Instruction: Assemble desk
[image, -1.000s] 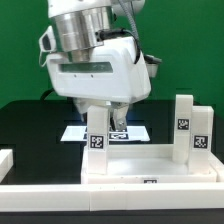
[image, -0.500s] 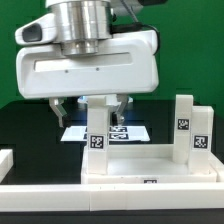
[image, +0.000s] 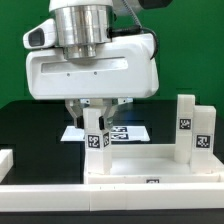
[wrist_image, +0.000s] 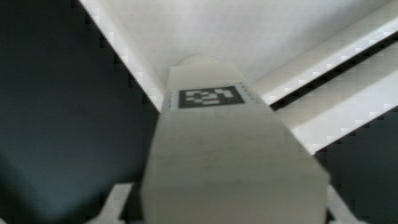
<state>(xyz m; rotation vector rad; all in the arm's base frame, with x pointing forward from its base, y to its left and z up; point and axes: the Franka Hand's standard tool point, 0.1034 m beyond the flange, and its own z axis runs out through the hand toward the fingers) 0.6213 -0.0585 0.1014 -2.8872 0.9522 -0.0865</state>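
The white desk slab (image: 150, 160) lies on the black table with its raised rim up. Three white tagged leg posts stand on it: one at the exterior view's left (image: 97, 148) and two at its right (image: 185, 125) (image: 204, 140). My gripper (image: 98, 122) reaches straight down over the left post and is shut on its upper part. In the wrist view this post (wrist_image: 222, 150) fills the middle, tag towards the slab (wrist_image: 231, 30). My gripper (wrist_image: 222, 205) has a finger (wrist_image: 118, 200) against each side of it.
The marker board (image: 135, 132) lies flat behind the slab. A long low white border rail (image: 60, 190) runs along the front, and another piece (image: 5, 160) sits at the exterior view's left. The black table (image: 30, 125) spreads to the left, with a green wall behind.
The hand has turned about the upright left post, showing different faces across the frames. The post has turned, and the slab and the other two posts have shifted slightly to the exterior view's right.
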